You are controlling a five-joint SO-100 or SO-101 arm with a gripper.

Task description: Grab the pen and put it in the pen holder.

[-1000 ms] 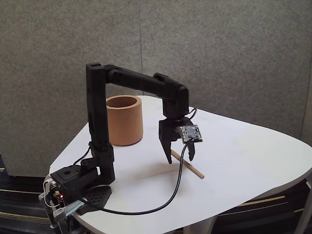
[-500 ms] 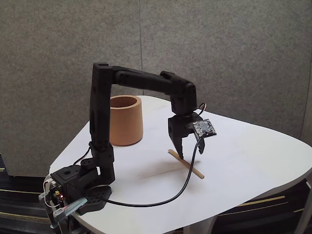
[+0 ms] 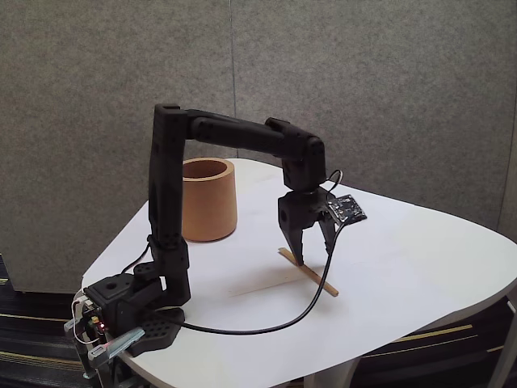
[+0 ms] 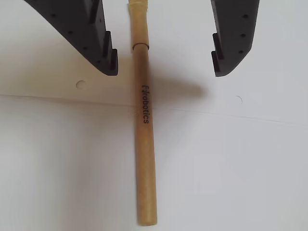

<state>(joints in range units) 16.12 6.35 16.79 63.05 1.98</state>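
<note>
Fixed view: pen holder point(image 3: 208, 200) stands upright at left, well apart from the claw point(image 3: 311, 257), with a black cable point(image 3: 266, 326) looping over the white worktop point(image 3: 420, 267). Wrist view adds "robotics" print on the pen point(image 4: 144, 139). Claw spread wide, straddling the pen lying flat on the worktop, fingers not touching it. Grey wall point(image 3: 363, 81) behind.

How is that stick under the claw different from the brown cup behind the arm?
The pen is thin and lies flat on the white table; the pen holder is wide and stands upright with its mouth open. The pen sits between the open claw fingers; the holder stands apart. Both are brownish tan.
</note>
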